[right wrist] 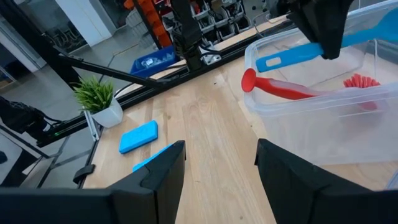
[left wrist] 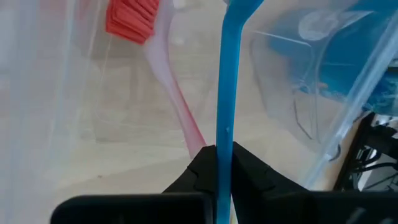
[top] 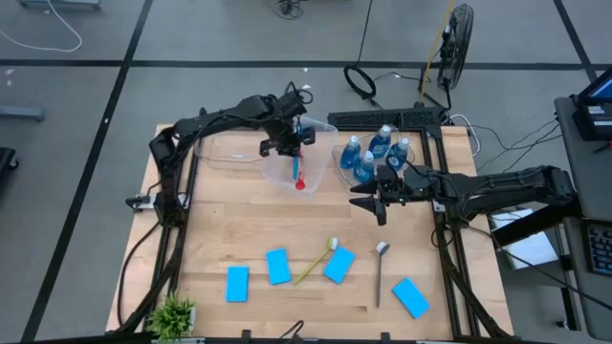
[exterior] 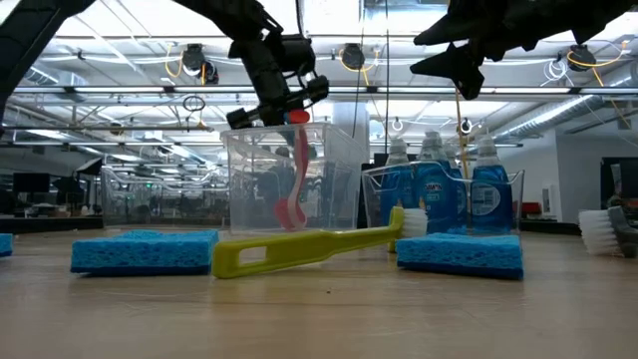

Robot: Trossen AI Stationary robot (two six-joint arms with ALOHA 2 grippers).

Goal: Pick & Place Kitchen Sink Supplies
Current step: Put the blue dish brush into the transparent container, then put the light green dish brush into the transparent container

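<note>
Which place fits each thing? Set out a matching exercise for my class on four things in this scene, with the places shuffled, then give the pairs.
Things:
1. blue brush
2. red brush
3. yellow brush
4. dish soap bottles

Places:
A. lying on the bare table among the sponges
B. standing together in the clear tub beside the right gripper
C. clamped in the left gripper
D. lying inside the clear tub below the left gripper

Pairs: 1-C, 2-D, 3-A, 4-B

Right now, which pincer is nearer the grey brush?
Right. The right pincer hangs open just beyond the grey brush; the left pincer, shut on the blue brush, is farther off over a tub.
</note>
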